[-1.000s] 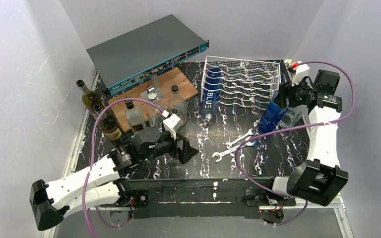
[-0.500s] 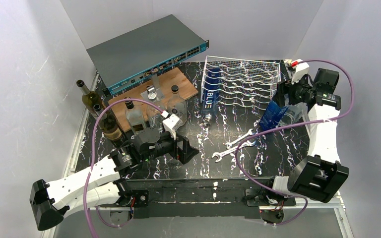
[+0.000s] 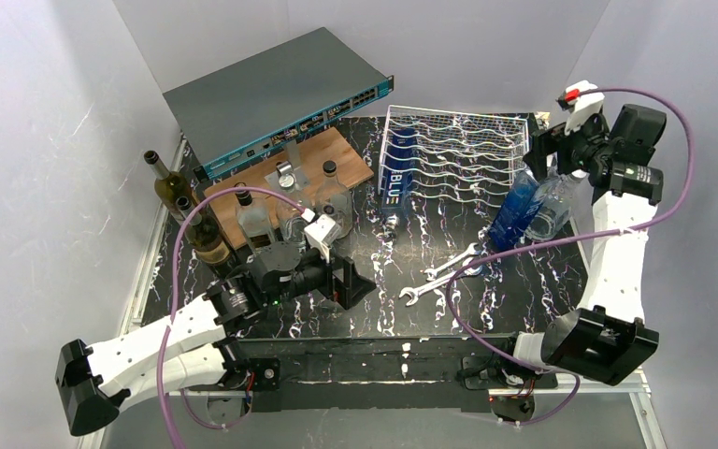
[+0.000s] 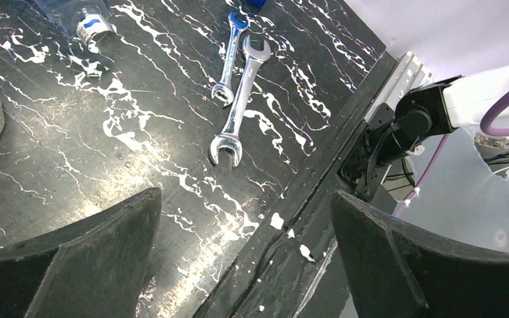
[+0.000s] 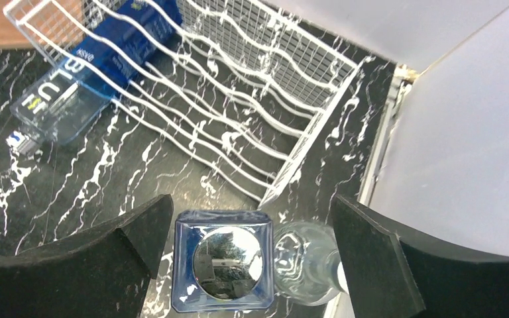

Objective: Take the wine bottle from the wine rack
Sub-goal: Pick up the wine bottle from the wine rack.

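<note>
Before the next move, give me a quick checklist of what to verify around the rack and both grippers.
1. Right gripper open above the blue square bottle, not gripping it: ok.
2. Blue square bottle off the wine rack, standing on the table beside the clear bottle: ok.
3. Rack emptied: not ok; the BLUE-labelled bottle lies at its left end.
4. Left gripper open and empty: ok.
5. Whether the two standing bottles touch: cannot tell.
</note>
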You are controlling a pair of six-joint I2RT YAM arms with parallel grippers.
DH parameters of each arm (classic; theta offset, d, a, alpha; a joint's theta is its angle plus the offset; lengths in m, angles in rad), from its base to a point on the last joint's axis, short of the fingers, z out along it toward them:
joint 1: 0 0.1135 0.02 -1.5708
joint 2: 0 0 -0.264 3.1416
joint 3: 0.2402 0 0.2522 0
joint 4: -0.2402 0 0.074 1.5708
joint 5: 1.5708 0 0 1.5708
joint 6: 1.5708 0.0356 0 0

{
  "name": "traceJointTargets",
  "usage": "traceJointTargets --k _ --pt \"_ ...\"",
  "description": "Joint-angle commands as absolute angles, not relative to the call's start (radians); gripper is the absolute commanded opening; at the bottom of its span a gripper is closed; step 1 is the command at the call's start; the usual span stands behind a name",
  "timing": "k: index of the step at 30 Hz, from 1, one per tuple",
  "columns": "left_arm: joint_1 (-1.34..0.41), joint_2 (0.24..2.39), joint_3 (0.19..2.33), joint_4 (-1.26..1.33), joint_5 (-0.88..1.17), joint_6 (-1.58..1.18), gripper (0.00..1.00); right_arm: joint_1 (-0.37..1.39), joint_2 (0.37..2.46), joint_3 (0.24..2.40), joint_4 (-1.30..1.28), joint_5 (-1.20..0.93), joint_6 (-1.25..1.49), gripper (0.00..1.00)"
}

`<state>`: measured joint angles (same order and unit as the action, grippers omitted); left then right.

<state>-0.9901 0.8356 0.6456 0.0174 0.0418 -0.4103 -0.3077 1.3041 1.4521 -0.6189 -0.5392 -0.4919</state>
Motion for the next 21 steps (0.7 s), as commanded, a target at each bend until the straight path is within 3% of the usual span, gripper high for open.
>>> traceJointTargets --k 1,15,21 --pt "-0.991 0.791 0.629 0.008 0.033 -0.440 0.98 -0.311 1.271 1.568 -0.638 -0.580 -0.466 0.98" --pt "-0.990 0.816 0.684 -0.074 -0.002 -0.489 0.98 -0.298 1.289 1.826 -0.786 -0.782 -0.409 0.98" --pt "-0.989 0.879 0.732 -0.097 -0.035 -0.511 0.98 -0.197 1.287 1.843 -0.825 -0.789 -0.404 0.98"
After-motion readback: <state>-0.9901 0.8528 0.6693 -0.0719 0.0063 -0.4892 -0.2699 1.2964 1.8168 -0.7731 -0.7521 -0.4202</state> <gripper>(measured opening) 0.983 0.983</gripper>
